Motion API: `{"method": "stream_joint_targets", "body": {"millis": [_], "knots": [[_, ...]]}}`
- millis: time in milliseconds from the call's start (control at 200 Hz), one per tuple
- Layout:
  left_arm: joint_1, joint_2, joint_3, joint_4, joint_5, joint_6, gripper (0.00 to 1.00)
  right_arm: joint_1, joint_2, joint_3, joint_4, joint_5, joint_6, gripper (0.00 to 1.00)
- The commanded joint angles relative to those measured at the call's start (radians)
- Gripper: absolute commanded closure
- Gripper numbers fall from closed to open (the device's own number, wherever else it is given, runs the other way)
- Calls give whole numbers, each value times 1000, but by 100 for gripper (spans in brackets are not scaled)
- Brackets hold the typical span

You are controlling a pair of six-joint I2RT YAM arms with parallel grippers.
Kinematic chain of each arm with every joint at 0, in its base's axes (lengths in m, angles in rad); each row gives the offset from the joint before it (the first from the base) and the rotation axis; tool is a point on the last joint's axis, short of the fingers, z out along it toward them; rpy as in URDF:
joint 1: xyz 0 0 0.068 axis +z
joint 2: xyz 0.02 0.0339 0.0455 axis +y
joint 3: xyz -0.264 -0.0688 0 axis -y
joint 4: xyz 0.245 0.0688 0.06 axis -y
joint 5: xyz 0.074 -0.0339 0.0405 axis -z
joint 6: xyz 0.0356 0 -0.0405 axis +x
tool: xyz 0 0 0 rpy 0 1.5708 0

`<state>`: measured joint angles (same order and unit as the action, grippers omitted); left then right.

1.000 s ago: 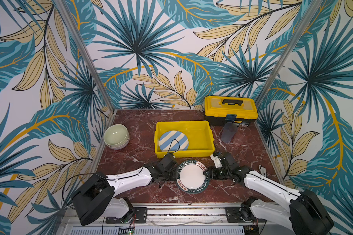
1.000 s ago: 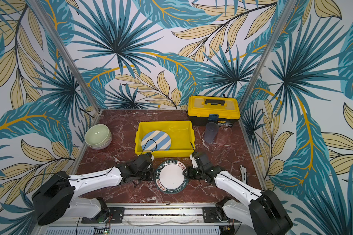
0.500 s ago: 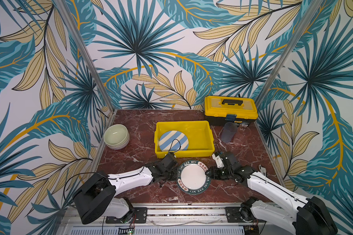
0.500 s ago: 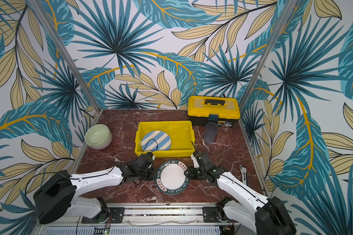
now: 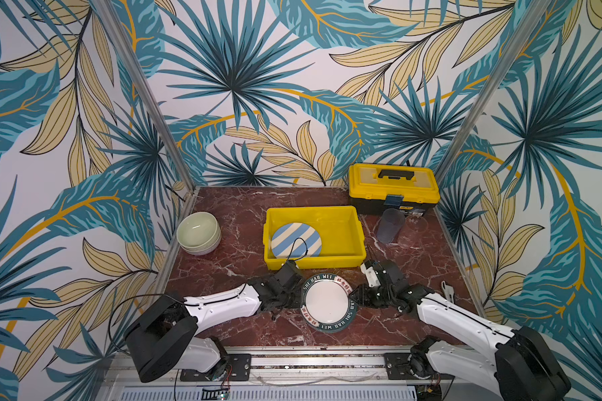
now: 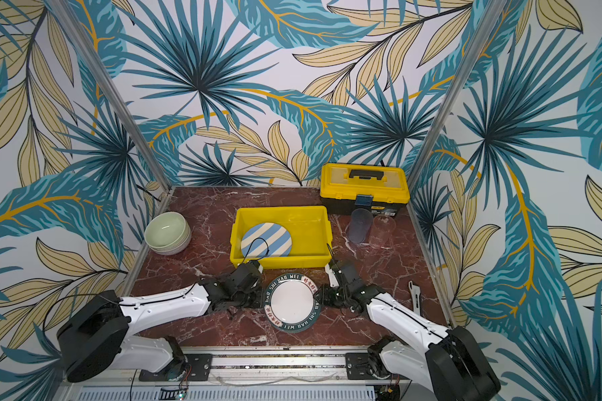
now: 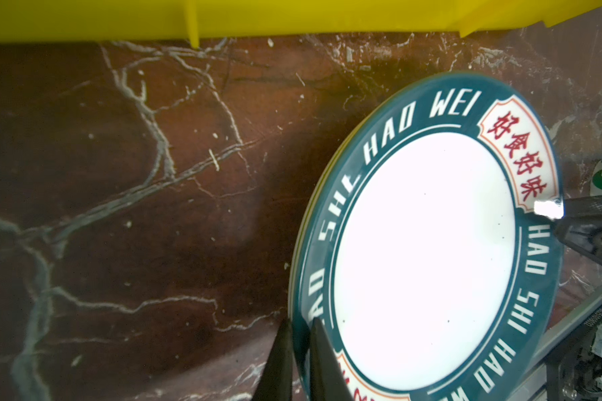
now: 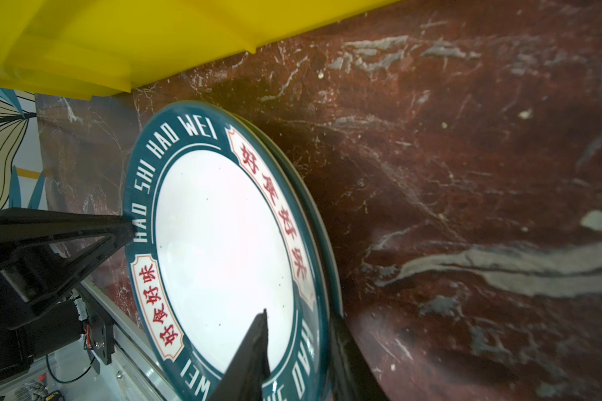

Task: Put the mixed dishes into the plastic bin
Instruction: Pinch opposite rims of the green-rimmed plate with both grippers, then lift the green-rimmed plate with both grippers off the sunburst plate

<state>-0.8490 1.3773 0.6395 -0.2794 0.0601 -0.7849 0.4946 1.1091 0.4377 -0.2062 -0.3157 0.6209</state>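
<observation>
marble table (image 5: 244, 250): my left gripper (image 7: 300, 323) pinches the lettered plate (image 5: 327, 301), my right gripper (image 8: 299, 314) just narrowed astride it, grip uncertain, lift next.

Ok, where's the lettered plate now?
In both top views the lettered plate is front-centre, in front of the yellow bin, between the left gripper and right gripper.

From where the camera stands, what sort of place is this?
Probably a robot test booth, not a kitchen: printed leaf wall panels on metal posts, two robot arms mounted on a rail, a yellow bin on a marble-look table.
</observation>
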Motion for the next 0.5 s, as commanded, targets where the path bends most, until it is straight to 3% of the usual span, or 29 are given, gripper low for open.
{"method": "stream_joint_targets", "body": {"millis": [0, 496], "knots": [[-10, 15, 20, 29, 36, 10, 88, 12, 14, -16, 149, -110, 31, 72], [-10, 15, 13, 32, 29, 15, 89, 10, 11, -73, 323, -182, 93, 75]]}}
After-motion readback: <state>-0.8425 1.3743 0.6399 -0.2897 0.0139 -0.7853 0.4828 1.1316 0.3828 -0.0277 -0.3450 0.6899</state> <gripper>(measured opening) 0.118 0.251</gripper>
